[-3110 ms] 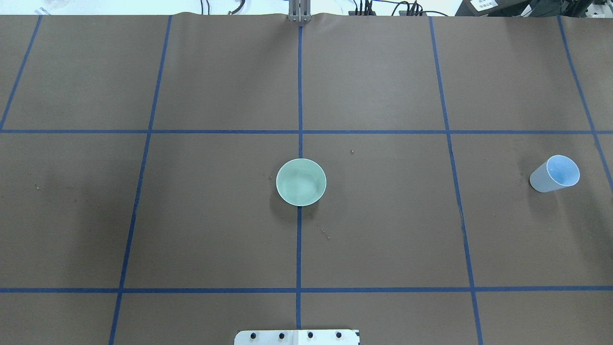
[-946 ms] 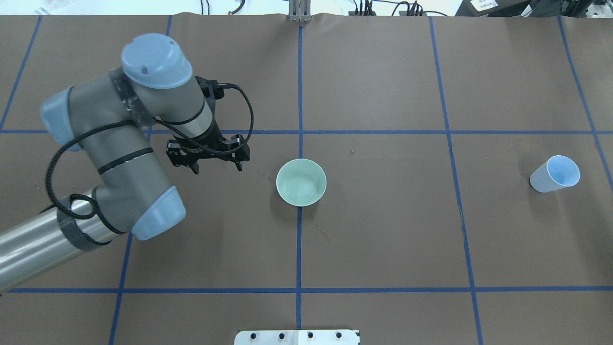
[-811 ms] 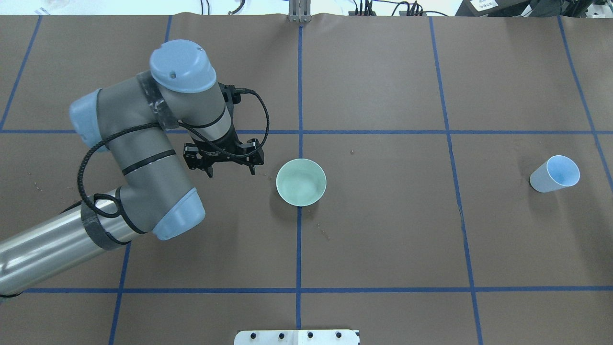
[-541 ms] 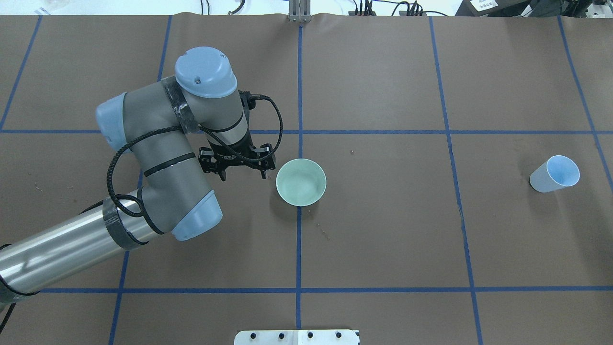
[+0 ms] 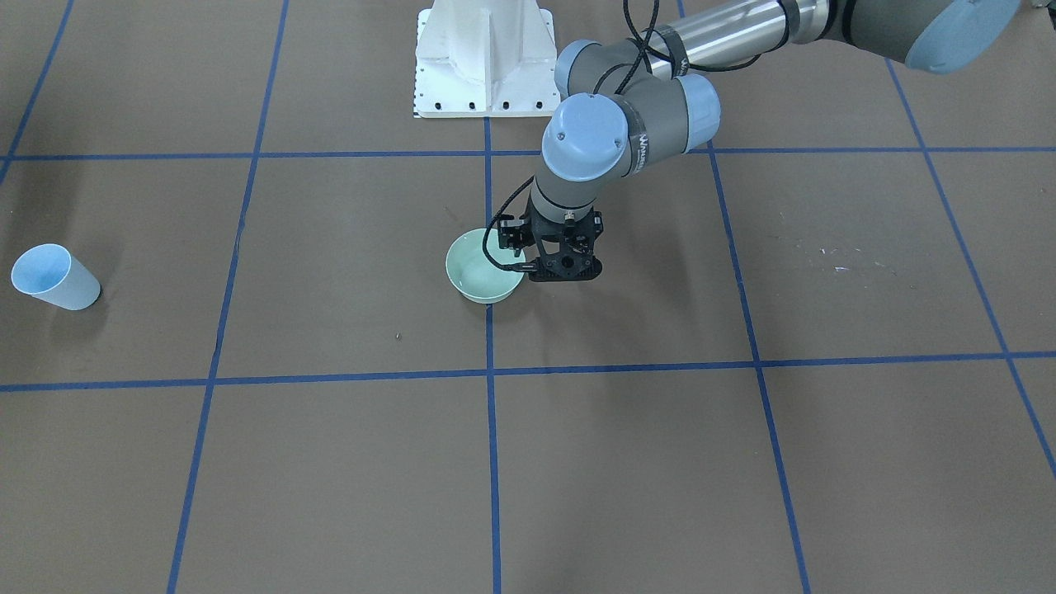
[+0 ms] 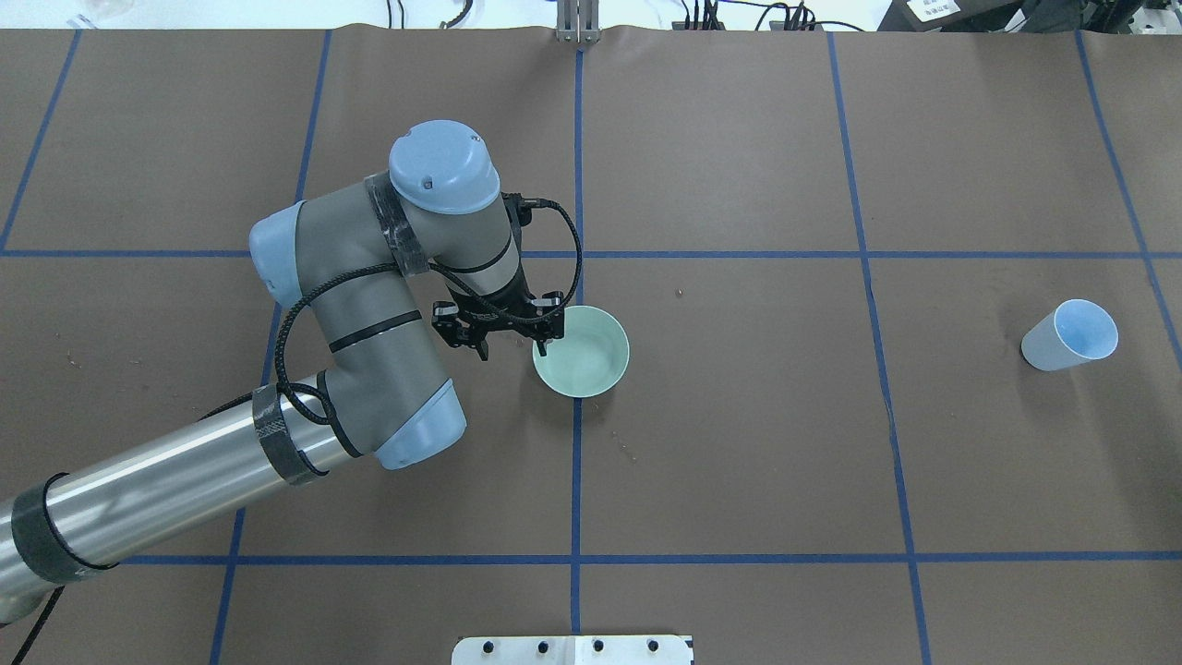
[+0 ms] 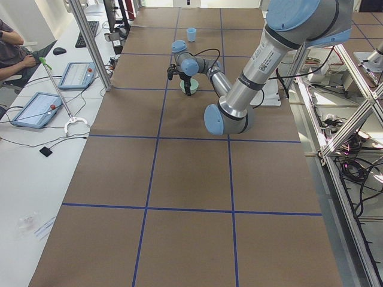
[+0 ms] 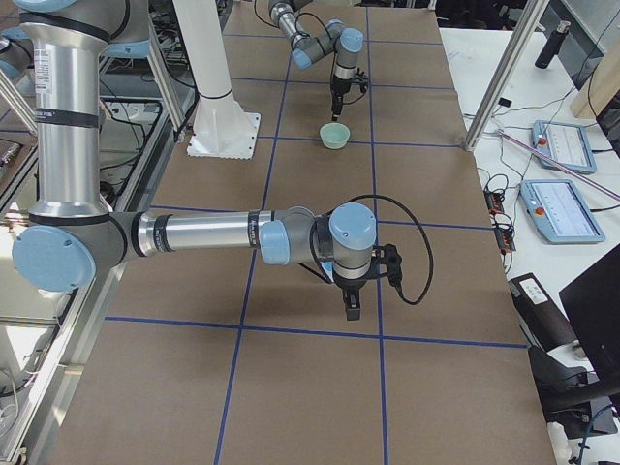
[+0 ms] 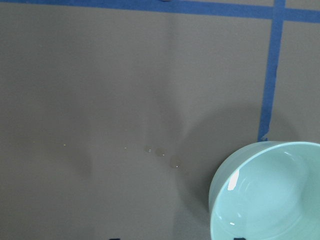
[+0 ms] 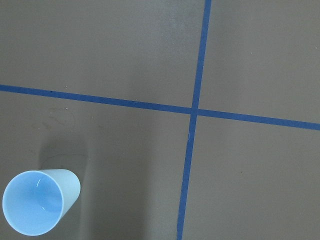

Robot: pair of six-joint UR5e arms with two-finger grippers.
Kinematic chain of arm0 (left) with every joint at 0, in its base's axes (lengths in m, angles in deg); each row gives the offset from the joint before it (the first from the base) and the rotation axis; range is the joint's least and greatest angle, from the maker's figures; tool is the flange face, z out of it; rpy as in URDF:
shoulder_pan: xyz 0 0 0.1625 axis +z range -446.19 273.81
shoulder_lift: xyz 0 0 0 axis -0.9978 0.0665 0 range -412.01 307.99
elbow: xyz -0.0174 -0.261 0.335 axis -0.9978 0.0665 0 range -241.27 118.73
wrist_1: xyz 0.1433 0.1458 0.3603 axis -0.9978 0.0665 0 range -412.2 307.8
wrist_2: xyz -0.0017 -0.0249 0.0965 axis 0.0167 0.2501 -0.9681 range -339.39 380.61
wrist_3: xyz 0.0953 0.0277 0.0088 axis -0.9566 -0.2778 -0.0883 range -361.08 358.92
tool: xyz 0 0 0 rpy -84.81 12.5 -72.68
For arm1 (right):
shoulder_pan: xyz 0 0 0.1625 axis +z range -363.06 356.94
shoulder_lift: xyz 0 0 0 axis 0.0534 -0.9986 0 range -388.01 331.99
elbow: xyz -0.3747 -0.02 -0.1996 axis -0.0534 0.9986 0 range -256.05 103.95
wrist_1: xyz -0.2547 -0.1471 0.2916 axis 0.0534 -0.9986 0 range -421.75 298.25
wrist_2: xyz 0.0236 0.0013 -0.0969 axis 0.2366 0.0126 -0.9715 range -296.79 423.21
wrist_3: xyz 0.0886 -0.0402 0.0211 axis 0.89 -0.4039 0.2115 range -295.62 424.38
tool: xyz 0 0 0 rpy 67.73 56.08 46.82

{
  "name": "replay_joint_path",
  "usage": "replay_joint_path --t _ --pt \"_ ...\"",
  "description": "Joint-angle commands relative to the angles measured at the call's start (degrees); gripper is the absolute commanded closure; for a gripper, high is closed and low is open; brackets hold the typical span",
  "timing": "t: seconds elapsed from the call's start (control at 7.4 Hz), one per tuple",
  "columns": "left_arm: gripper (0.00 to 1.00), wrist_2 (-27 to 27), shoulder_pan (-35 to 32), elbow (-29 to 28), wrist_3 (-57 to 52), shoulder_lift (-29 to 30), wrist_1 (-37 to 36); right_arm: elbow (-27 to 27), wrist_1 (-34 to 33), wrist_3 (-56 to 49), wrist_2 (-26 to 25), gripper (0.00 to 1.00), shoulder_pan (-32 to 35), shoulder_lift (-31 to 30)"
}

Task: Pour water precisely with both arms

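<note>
Since half a second ago the left arm (image 6: 369,305) has swung further right. The left gripper (image 6: 512,351) was short of the mint bowl (image 6: 611,366) and now sits at its 9 o'clock rim. Its jaws are spread wide and hold nothing, and one fingertip (image 6: 545,347) pokes over the edge. The bowl is mid-table on the brown paper (image 6: 739,443). The water (image 9: 233,181) shows only as some droplets (image 9: 161,151) at 10 o'clock in the wrist view. Far off at 3 o'clock stands a pale blue cup (image 6: 1069,335). The right gripper (image 8: 351,308) shows only from the side, so there's no telling if it's spread or closed.
</note>
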Motion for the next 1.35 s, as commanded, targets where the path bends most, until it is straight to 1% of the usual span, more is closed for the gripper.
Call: replay_joint_path --t 0.0,0.27,0.41,0.54,0.68,0.81,1.22 --pt "0.35 0.0 0.06 -1.15 0.75 0.81 1.03 -0.02 0.0 0.13 -0.04 0.0 0.0 -0.2" --pt "0.35 0.0 0.06 -4.39 1.28 2.12 3.92 -0.02 0.0 0.22 -0.04 0.0 0.0 -0.2" --pt "0.36 0.0 0.15 -5.63 3.37 3.17 5.06 -0.02 0.0 0.22 -0.04 0.0 0.0 -0.2" --pt "0.41 0.0 0.23 -6.16 3.56 3.1 5.69 -0.02 0.0 0.22 -0.04 0.0 0.0 -0.2" --pt "0.55 0.09 0.23 -6.17 3.57 3.09 5.6 -0.02 0.0 0.22 -0.04 0.0 0.0 -0.2" --pt "0.61 0.0 0.23 -6.17 3.48 3.01 5.6 -0.02 0.0 0.22 0.05 0.0 0.0 -0.2" --pt "0.6 0.0 0.32 -6.17 3.57 2.83 5.52 -0.02 0.0 0.31 0.05 0.0 0.0 -0.2"
